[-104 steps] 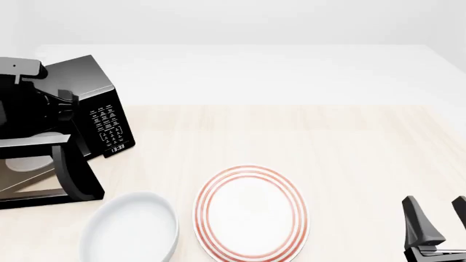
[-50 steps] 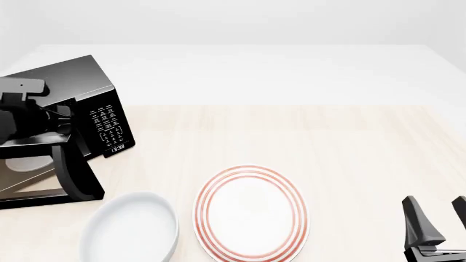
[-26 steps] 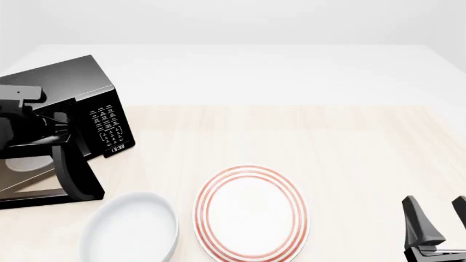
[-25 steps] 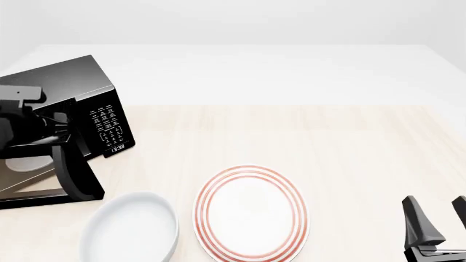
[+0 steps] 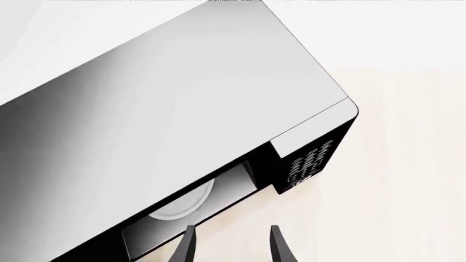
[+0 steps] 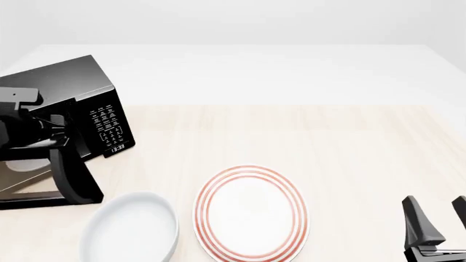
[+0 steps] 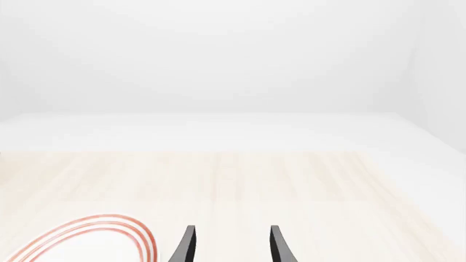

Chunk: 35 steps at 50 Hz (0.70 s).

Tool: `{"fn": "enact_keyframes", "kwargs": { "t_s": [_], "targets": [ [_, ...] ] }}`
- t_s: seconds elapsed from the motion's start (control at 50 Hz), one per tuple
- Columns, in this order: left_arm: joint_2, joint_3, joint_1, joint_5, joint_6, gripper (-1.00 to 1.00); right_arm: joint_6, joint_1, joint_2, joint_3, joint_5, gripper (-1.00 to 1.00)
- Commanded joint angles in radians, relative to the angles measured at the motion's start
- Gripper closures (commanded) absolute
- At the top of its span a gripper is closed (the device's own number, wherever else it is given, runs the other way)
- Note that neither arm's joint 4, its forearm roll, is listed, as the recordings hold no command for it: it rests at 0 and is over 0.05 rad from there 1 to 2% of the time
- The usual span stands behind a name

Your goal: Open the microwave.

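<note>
The microwave (image 6: 98,93) is a glossy black box at the table's left, with its keypad (image 6: 109,128) facing front right. Its door (image 6: 73,177) stands swung wide open toward the front. The left wrist view looks down on the microwave's top (image 5: 167,103), its keypad (image 5: 309,164) and the white turntable (image 5: 182,204) in the open cavity. My left gripper (image 5: 231,248) is open and empty, hovering in front of the cavity; in the front view it (image 6: 58,128) hides part of the opening. My right gripper (image 6: 440,226) is open and empty at the front right, also in its wrist view (image 7: 231,245).
A white plate with red rings (image 6: 250,213) lies at the front centre, and its edge shows in the right wrist view (image 7: 87,234). A white bowl (image 6: 131,226) sits to its left, just in front of the open door. The table's pale far part (image 6: 291,71) lies beyond.
My left arm has come down and drawn back leftward in front of the microwave. The door has swung a little wider. The right arm has not moved.
</note>
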Motion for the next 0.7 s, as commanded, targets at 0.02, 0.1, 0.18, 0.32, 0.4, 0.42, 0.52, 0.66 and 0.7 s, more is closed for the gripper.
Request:
{"fn": "enact_keyframes", "kwargs": {
  "t_s": [0.02,0.1,0.18,0.32,0.4,0.42,0.52,0.66,0.7],
  "targets": [
    [-0.029,0.004,-0.003,0.016,0.0,-1.0,0.0,0.0,-0.001,0.0,0.001,-1.0],
    [-0.032,0.004,-0.009,0.019,-0.001,-1.0,0.0,0.0,-0.001,0.0,0.001,-1.0],
    [-0.039,0.008,-0.012,0.02,-0.001,-1.0,0.0,0.0,-0.001,-0.001,0.001,-1.0],
    [-0.063,0.035,-0.006,0.023,-0.005,-1.0,0.0,0.0,0.001,-0.001,0.0,-1.0],
    [-0.075,0.052,0.002,0.021,-0.005,-1.0,0.0,0.0,0.001,-0.001,0.0,-1.0],
    [-0.078,0.06,0.004,0.016,-0.005,-1.0,0.0,0.0,0.001,-0.001,0.0,-1.0],
    [-0.089,0.09,0.011,0.004,-0.011,-1.0,0.0,0.0,0.001,-0.001,0.0,-1.0],
    [-0.106,0.098,0.024,0.014,-0.005,-1.0,0.0,0.0,0.001,-0.001,0.0,-1.0],
    [-0.108,0.102,0.024,0.012,-0.005,-1.0,0.0,0.0,0.001,-0.001,0.0,-1.0]
  ]
}}
